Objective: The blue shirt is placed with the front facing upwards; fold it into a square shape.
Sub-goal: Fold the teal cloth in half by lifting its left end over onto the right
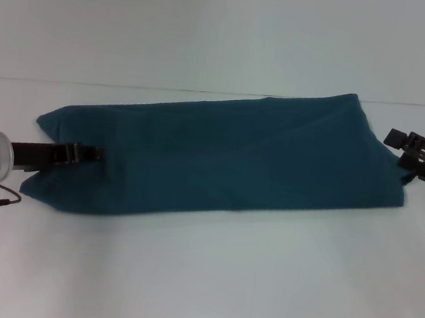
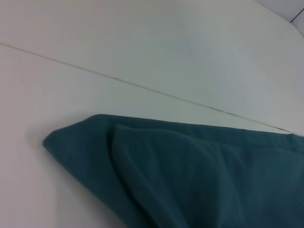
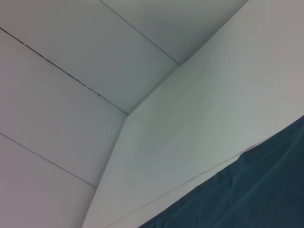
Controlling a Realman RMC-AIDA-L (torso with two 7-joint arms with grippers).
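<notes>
shirt: blue shirt is lying on the white tabletop as a long band, plain side up, no lettering showing
left gripper: is reaching over the shirt's left end, fingers low on the cloth; cannot tell for sure whether it is pinching it
right gripper: is sitting at the shirt's right end, just beside the edge; fingers open
wrist views: only teal cloth, tabletop and pale panels beyond it

Blue shirt lies as a long folded band across the table, end to end. Left gripper at its left end, right gripper at its right end. Broad bare strips along near and far table edges.
</notes>
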